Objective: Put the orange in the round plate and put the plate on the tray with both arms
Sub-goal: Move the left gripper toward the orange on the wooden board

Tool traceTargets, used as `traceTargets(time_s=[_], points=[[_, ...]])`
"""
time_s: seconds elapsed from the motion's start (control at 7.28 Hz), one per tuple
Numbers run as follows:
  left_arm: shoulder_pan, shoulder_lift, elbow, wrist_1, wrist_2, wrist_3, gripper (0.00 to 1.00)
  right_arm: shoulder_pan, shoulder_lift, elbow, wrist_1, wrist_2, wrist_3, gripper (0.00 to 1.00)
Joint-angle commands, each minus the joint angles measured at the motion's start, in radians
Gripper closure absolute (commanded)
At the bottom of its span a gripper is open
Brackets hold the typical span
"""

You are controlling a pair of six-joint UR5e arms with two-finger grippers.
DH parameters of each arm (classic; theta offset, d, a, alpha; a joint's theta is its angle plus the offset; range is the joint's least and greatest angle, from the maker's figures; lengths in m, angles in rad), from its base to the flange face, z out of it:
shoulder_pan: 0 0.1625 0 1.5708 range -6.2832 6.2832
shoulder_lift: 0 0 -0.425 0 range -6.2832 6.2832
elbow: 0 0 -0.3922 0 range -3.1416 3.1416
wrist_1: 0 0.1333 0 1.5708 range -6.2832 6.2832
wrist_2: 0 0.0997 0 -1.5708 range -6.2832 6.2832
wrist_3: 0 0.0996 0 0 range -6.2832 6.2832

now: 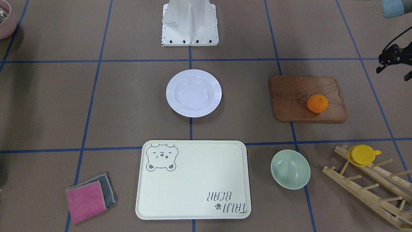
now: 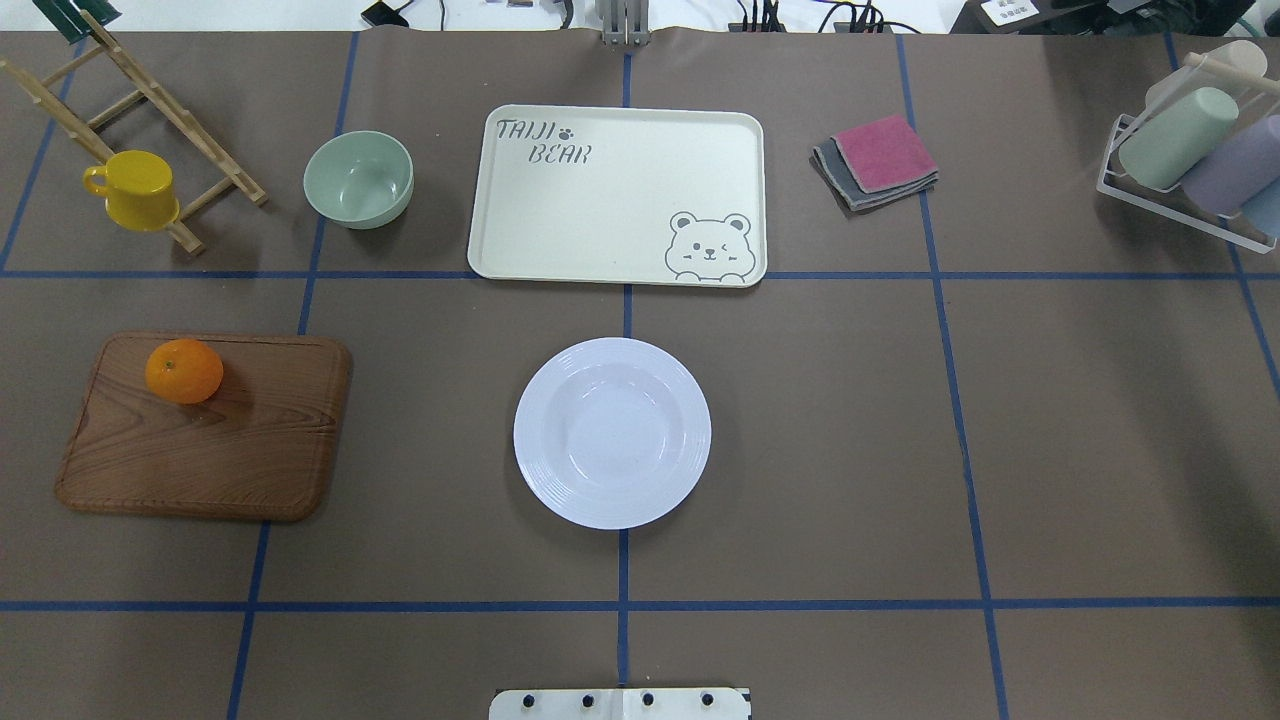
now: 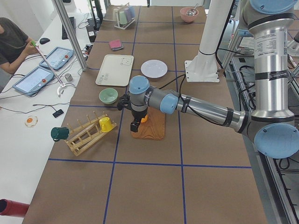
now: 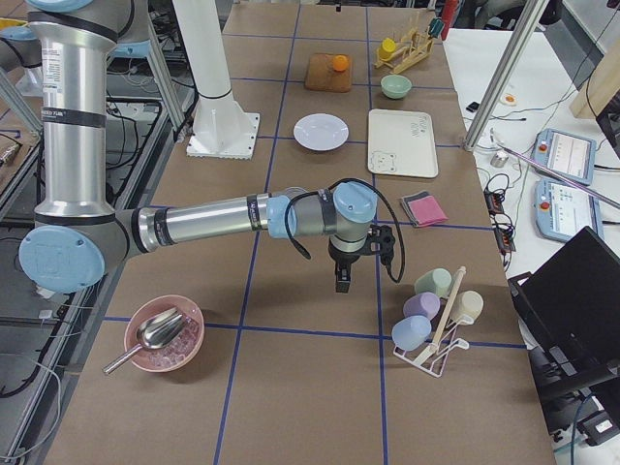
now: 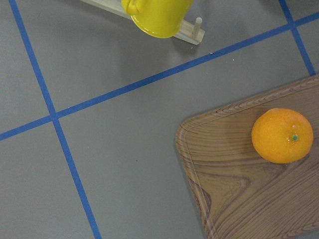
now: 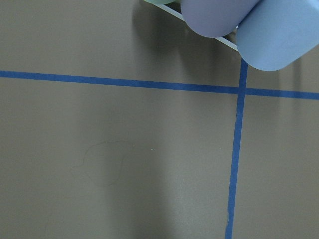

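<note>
Where the side view from the robot's left looks along the surface (image 3: 154, 186), the left tool (image 3: 135, 127) hangs high up, out past the outer edge of the wooden board (image 3: 152, 130), clear of the orange (image 3: 144, 119) that lies on it. Its jaws stand wide apart, and it touches nothing. Overhead, the round plate (image 2: 612, 433) sits to the board's right and the tray (image 2: 617, 195) to its right and farther out, while from the other end the right tool (image 4: 341, 281) hangs well apart from the board, its opening unreadable.

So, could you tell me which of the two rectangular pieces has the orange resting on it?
The brown wooden board, on the robot's left; the orange sits on it, while the cream bear tray is bare.
</note>
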Motion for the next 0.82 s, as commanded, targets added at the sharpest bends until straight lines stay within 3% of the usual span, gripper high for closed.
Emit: traceTargets(time_s=[0.0, 0.14, 0.69], points=[[0.002, -0.001, -0.013, -0.001, -0.006, -0.007, 0.00, 0.000, -0.046, -0.015, 0.129, -0.002, 0.005, 0.00], [0.002, -0.001, -0.012, -0.002, -0.004, -0.001, 0.00, 0.000, -0.082, -0.020, 0.217, -0.005, 0.005, 0.00], [0.013, -0.004, -0.010, -0.010, -0.006, -0.008, 0.00, -0.005, -0.070, -0.018, 0.238, 0.006, 0.002, 0.00]])
